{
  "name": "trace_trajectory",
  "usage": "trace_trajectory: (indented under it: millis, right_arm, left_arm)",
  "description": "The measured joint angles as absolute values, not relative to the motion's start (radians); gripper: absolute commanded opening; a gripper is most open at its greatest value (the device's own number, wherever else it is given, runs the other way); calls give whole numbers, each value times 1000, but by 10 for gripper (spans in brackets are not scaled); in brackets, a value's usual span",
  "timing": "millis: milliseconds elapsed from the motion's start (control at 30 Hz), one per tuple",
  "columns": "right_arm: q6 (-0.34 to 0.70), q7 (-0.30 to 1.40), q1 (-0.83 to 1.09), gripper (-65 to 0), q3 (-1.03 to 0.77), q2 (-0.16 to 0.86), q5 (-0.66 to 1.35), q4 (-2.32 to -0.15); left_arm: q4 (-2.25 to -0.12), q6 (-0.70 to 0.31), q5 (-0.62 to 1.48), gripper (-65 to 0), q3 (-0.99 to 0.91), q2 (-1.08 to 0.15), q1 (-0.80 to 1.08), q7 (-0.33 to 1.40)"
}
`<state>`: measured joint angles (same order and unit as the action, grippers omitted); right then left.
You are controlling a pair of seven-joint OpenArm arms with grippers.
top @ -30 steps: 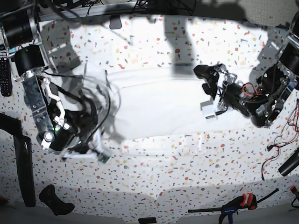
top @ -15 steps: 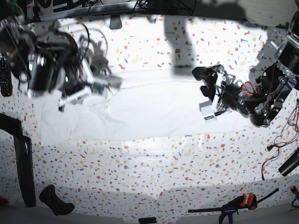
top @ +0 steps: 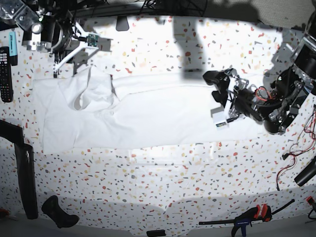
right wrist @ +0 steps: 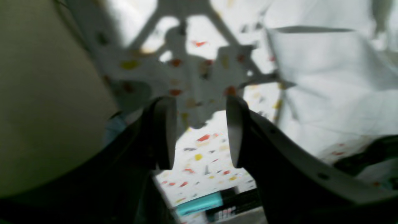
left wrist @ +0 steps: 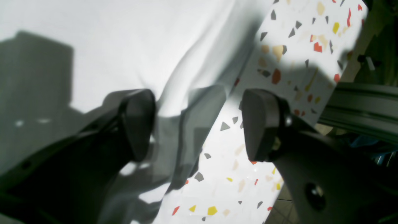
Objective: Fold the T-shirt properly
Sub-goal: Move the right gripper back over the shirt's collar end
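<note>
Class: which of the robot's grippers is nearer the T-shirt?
Left. The left gripper hovers open over the T-shirt, at its edge; the right gripper is off the cloth, above bare table beyond its sleeve end.

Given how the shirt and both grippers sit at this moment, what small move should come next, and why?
Probably lower the right gripper toward the front and close on the T-shirt's near sleeve end: the left gripper's jaws stand open straddling the shirt's edge over the tabletop. The right gripper, open and empty, is off the cloth.
</note>
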<state>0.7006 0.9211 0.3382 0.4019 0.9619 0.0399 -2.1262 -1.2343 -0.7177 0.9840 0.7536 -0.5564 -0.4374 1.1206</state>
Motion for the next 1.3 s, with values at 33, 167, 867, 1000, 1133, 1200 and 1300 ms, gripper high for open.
trace_trajectory:
  millis: [33, 167, 867, 1000, 1133, 1200, 1300]
  right_arm:
    - [701, 884, 337, -389, 402, 962, -3, -2126]
    - [701, 697, 337, -389, 402, 962, -152, -2121]
    - [578, 344, 333, -389, 402, 864, -535, -1891]
    - [572, 342, 333, -389, 402, 843, -547, -1891]
    - [572, 370, 331, -390, 402, 847, -547, -1891]
    - [572, 375, 324, -390, 402, 846, -548, -1891]
    - [543, 387, 304, -423, 402, 845, -577, -1891]
  left_arm:
    - [-1234, -718, 984, -214, 754, -556, -437, 1121]
    - [-1234, -718, 984, -214, 754, -556, -438, 1121]
    - [-1234, -718, 984, -214, 754, -556, -437, 1121]
    - [-1234, -718, 984, -214, 754, -556, -437, 1121]
    - [-1234, -717, 984, -214, 754, -556, -437, 1121]
    - [-1234, -717, 984, -214, 754, -556, -437, 1121]
    - [-1234, -718, 984, -214, 754, -556, -437, 1121]
